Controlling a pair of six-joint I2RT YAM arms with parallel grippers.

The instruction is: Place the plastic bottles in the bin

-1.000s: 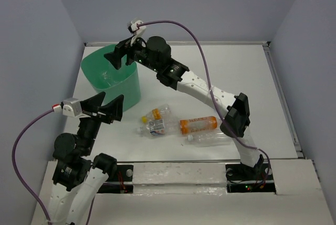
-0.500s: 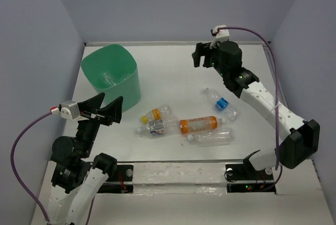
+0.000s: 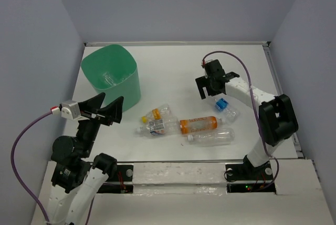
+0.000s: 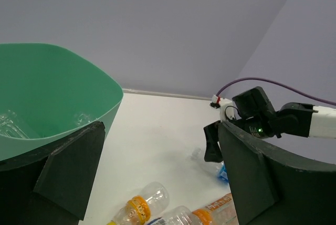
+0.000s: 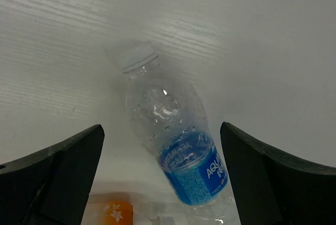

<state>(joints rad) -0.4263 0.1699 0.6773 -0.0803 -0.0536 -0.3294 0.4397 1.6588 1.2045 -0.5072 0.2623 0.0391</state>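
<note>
**Overhead and wrist views of the bench (image 3: 173, 70).** The mint-green bin (image 3: 128, 91) stands upright at the far left corner, and at least one clear bottle (image 3: 108, 78) lies on its floor. The right end effector (image 3: 209, 89) hangs low over the right half of the bench, with its jaws spread wide and gripping nothing. In its wrist view the blue-labelled bottle (image 5: 178, 135) lies on its side between the two fingers (image 5: 58, 175) and touches neither. The bottle's white cap end is the farther from the near edge. Four more bottles lie on their sides in a cluster toward the middle of the near edge. These are an orange bottle (image 3: 198, 124), a clear unlabelled bottle (image 3: 212, 137) just nearward of it, a printed-label bottle (image 3: 156, 126) just to the left of the orange one, and a yellow-banded bottle (image 3: 157, 113) just beyond the printed one. The left end effector (image 3: 112, 99) hovers above the bench close to the left edge, just nearward of the bin. Its jaws are wide apart and empty, and its wrist view looks over the bin's rim into the bin.
</note>
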